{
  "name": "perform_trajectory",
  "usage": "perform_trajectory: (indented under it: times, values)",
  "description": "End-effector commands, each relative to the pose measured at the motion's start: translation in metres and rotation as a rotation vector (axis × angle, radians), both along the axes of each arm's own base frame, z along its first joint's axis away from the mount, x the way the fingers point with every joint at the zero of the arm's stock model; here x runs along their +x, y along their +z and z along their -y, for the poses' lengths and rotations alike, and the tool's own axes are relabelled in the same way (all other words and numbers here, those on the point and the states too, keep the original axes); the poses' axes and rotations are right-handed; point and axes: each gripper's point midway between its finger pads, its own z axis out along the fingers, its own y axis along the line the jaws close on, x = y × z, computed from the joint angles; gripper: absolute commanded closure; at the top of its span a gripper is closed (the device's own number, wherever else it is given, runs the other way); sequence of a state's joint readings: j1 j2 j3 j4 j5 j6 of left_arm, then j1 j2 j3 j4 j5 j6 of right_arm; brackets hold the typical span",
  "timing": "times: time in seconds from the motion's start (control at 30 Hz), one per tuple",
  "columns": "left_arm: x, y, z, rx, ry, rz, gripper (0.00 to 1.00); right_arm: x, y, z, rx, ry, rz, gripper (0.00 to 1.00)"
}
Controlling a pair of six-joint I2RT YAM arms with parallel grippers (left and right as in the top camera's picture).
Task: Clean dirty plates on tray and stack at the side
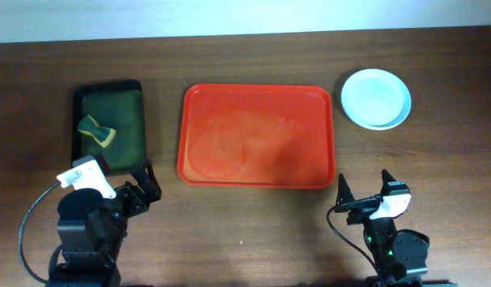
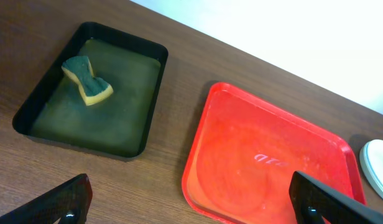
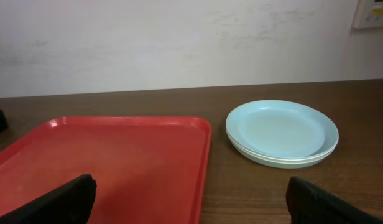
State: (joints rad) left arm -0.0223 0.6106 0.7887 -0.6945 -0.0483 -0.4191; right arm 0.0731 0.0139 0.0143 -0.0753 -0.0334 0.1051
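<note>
The red-orange tray [image 1: 257, 135] lies in the middle of the table with nothing on it; it also shows in the left wrist view [image 2: 266, 162] and the right wrist view [image 3: 110, 162]. The plates [image 1: 375, 98] sit stacked on the table to the right of the tray, a pale mint-blue one on top [image 3: 281, 132]; an edge shows in the left wrist view [image 2: 378, 165]. My left gripper [image 1: 140, 185] is open and empty near the dark green tray's front right corner. My right gripper [image 1: 363, 191] is open and empty in front of the red-orange tray's right corner.
A dark green tray [image 1: 110, 123] at the left holds a yellow-and-green sponge [image 1: 96, 131], also in the left wrist view [image 2: 87, 79]. A white wall runs behind the table's far edge.
</note>
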Motion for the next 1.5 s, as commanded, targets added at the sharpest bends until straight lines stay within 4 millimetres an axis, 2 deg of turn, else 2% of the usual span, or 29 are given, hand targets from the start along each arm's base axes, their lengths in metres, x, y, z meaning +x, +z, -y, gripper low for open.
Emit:
perform_trajectory:
  times: [0.0,0.27,0.33,0.43,0.5,0.57,0.63,0.73,0.83,0.93,1.07,1.1,1.2,1.47]
  values:
    - [-0.001,-0.001,0.001,0.013,-0.012,0.0,0.01,0.0,-0.003,0.001,0.007,-0.011,-0.002,0.02]
    - [-0.002,-0.003,0.0,0.024,-0.007,-0.01,0.0,0.0,-0.003,0.001,0.007,-0.011,-0.002,0.02]
    - [-0.009,-0.004,-0.004,0.091,-0.01,-0.013,0.01,0.0,-0.003,0.001,0.007,-0.011,-0.002,0.02]
    - [-0.016,-0.02,0.003,0.102,-0.052,-0.028,0.0,0.0,-0.003,0.001,0.007,-0.011,-0.002,0.02]
    - [-0.014,-0.037,0.01,0.134,-0.113,0.006,0.01,0.0,-0.003,0.001,0.007,-0.011,-0.002,0.02]
    - [-0.008,-0.048,0.026,0.209,-0.245,0.103,0.01,0.0,-0.003,0.001,0.007,-0.011,-0.002,0.02]
    - [-0.003,-0.05,0.055,0.316,-0.442,0.321,0.01,0.0,-0.003,0.001,0.007,-0.011,-0.002,0.02]
    - [-0.004,-0.05,0.067,0.368,-0.493,0.526,0.01,0.0,-0.003,0.001,0.007,-0.011,-0.002,0.02]
    - [-0.004,-0.055,0.067,0.387,-0.473,0.623,0.0,0.0,-0.003,0.001,0.007,-0.011,-0.002,0.02]
    - [-0.003,-0.057,0.06,0.387,-0.442,0.616,0.01,0.0,-0.003,0.001,0.007,-0.011,-0.002,0.02]
    - [0.002,-0.091,0.025,0.138,-0.192,0.432,0.01,0.0,-0.003,0.001,0.007,-0.011,-0.002,0.01]
    - [0.0,-0.098,0.014,0.119,-0.12,0.399,0.01,0.0,-0.003,0.001,0.007,-0.011,-0.002,0.02]
    - [-0.002,-0.089,0.0,0.162,-0.049,0.433,0.01,0.0,-0.003,0.001,0.007,-0.011,-0.002,0.02]
    - [-0.002,-0.089,0.002,0.277,-0.096,0.428,0.01,0.0,-0.003,0.001,0.007,-0.011,-0.002,0.02]
